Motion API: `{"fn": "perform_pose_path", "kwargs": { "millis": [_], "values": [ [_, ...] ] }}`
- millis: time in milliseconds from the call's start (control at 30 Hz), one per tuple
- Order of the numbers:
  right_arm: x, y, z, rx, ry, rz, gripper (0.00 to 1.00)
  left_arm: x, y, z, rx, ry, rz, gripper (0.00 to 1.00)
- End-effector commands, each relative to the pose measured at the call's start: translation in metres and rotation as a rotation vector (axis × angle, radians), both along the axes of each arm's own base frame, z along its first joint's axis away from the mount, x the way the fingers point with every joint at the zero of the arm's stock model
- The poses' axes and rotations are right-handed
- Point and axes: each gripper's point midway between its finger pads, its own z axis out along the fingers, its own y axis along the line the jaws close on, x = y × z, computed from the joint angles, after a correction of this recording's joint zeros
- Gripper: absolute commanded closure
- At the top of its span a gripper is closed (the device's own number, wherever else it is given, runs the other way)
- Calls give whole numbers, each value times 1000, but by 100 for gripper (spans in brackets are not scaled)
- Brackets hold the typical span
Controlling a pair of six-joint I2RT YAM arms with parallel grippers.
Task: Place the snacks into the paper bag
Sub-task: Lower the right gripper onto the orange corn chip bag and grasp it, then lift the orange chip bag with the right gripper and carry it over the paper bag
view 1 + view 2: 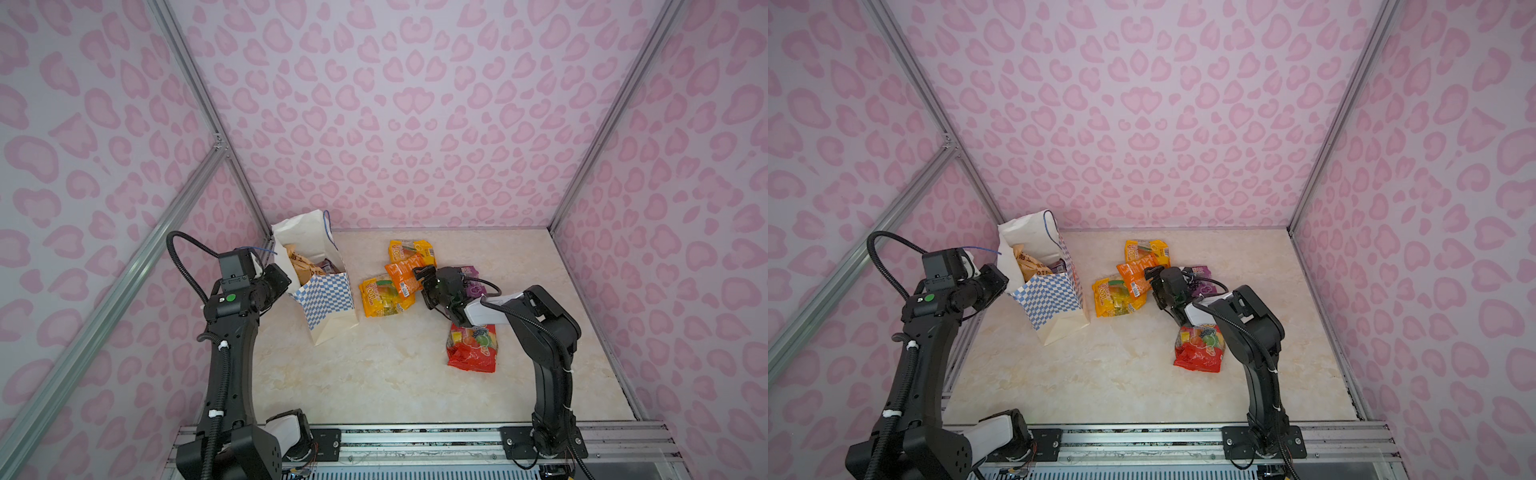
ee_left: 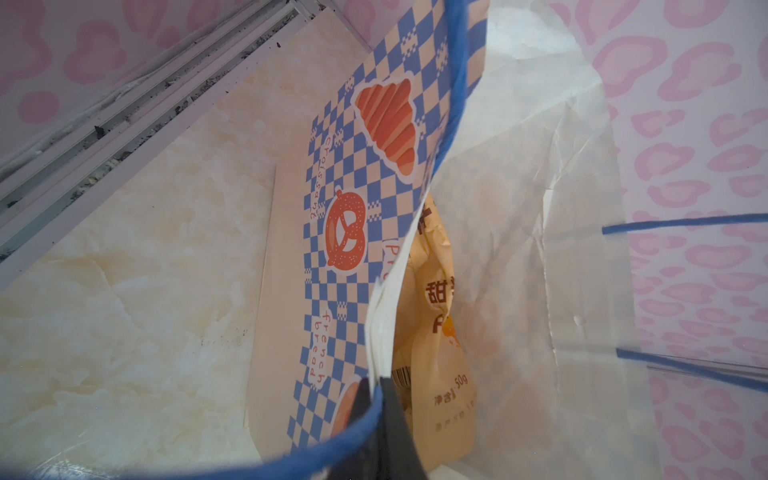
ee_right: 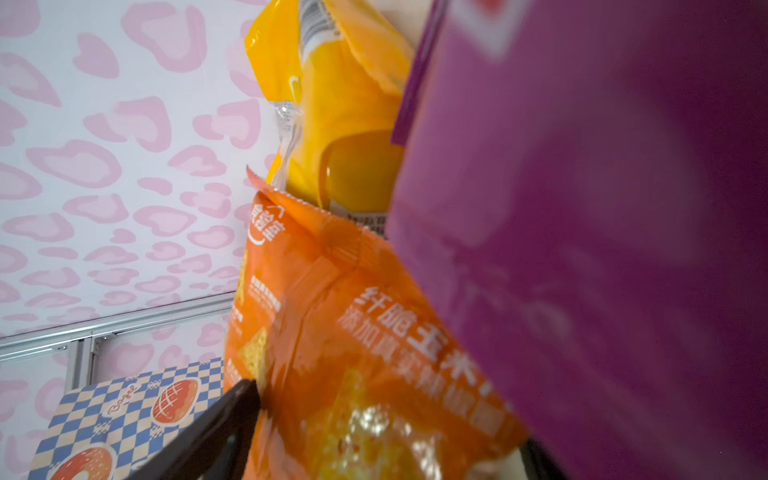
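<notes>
Both top views: right claw (image 1: 424, 277) is hanging with jaws spread wide at the orange packet (image 1: 405, 276), which is leaning on the yellow packets just ahead of its tips. The purple packet (image 1: 471, 282) is sitting under its wrist. The red packet (image 1: 471, 347) is lying behind it, beside the arm. The paper bag (image 1: 328, 299) is standing well apart on its far side, mouth gaping.

Left wrist: left claw (image 2: 376, 388) is pinching the bag's rim fold, jaws pressed together. The tan chip bag (image 2: 440, 332) is sitting inside, just past the tips.

Right wrist: the orange packet is lying between the spread jaws, one finger (image 3: 232, 411) beside its edge. The purple packet is crowding in, blurred.

My read: right claw is lining up a grab. It should centre on the orange packet only, keep the purple out of the bite, close firmly since crinkly film slips, lift clear, then drop beside the chip bag while the left claw is holding the mouth wide.

Count: one bag. Five packets outside: two yellow, one orange, one purple, one red. Inside: one tan bag and a purplish packet (image 1: 328, 264). Can't tell if there are more.
</notes>
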Motion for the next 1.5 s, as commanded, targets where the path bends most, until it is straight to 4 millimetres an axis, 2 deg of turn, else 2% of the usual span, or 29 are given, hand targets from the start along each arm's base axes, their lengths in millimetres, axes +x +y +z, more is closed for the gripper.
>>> {"fn": "perform_pose_path", "kwargs": {
  "millis": [0,67,167,200,300,367,433,533,633,667,800,933,1033,1100,1133,1233,1300,1467],
  "values": [
    [12,-2,-1,5,-27,-33,4,-2,-1,-1,-3,16,-7,94],
    [17,-3,-4,13,-35,-43,8,-1,-1,-2,-5,20,-6,94],
    [26,-4,-1,52,-75,-53,27,-1,-1,-3,-5,20,-6,94],
    [29,-4,5,54,-98,-47,34,0,-1,-2,-5,18,-7,94],
    [29,-2,25,6,-146,-12,48,0,0,-2,-3,20,-6,94],
    [27,1,43,-22,-186,18,54,0,0,-3,-3,22,-5,94],
    [21,5,69,-38,-244,55,61,1,0,-4,-5,24,-5,94],
    [9,7,106,-107,-328,100,63,1,-1,-4,-5,23,-8,94],
    [-10,10,160,-221,-447,141,65,2,0,-5,-3,23,-10,94],
    [-20,13,184,-274,-506,154,66,1,-1,-5,-5,23,-11,94],
    [-52,28,260,-415,-678,194,72,1,-1,-6,-9,24,-8,94],
    [-84,56,325,-461,-845,237,76,1,-2,-7,-15,21,-10,94],
    [-104,79,361,-452,-942,270,78,1,-3,-7,-18,19,-18,94],
    [-114,94,376,-441,-989,294,79,1,-4,-8,-21,22,-22,94],
    [-121,102,394,-427,-1031,299,79,0,-5,-8,-21,21,-24,94],
    [-141,130,418,-425,-1119,341,80,-1,-5,-7,-18,17,-27,94],
    [-151,151,427,-430,-1161,371,81,-2,-6,-3,-18,7,-29,94],
    [-161,202,428,-431,-1204,457,82,-2,-6,8,-15,-17,-29,94]
  ]
}}
